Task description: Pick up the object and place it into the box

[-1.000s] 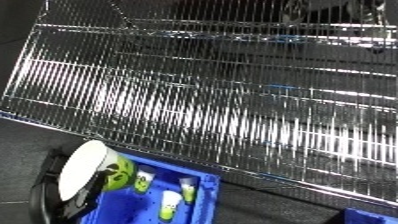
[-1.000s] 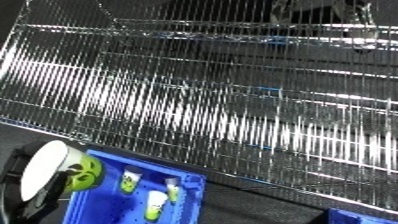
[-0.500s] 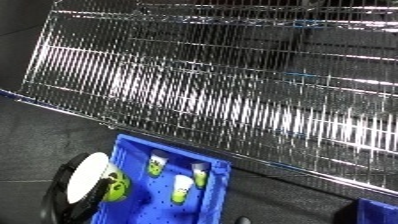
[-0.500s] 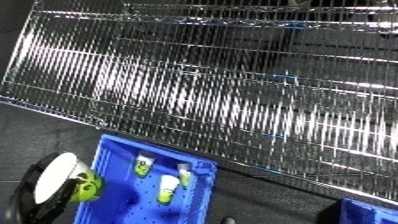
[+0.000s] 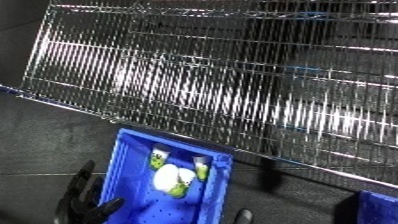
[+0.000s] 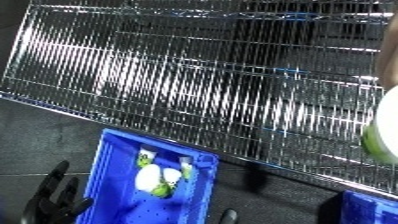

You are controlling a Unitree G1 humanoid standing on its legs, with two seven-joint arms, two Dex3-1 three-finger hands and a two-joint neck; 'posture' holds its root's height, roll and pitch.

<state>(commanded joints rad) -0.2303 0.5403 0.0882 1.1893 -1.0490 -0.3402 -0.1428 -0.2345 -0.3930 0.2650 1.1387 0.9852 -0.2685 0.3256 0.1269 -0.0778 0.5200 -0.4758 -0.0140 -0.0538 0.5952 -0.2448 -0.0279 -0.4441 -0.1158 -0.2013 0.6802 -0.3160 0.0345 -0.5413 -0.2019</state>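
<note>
A blue bin (image 5: 133, 150) stands at the lower left, in front of a wire rack. In it lies a white and green cup (image 5: 171, 180), on its side near the middle. Two small white and green cups (image 5: 160, 157) stand just behind it. My left hand (image 5: 84, 200) is at the bin's left wall, black fingers spread and straight, holding nothing and apart from the object. Only a fingertip of my right hand shows, at the bottom edge.
A large chrome wire rack (image 5: 222, 90) fills the upper picture, tilted. The corner of a second blue bin (image 5: 378, 207) shows at the lower right. A blurred white and green thing (image 6: 386, 135) sits at the right edge of the right eye view. Dark floor surrounds the bin.
The white and green object left my left hand and now lies inside the bin. The hand has opened and dropped to the bin's left side. The camera has also shifted.
</note>
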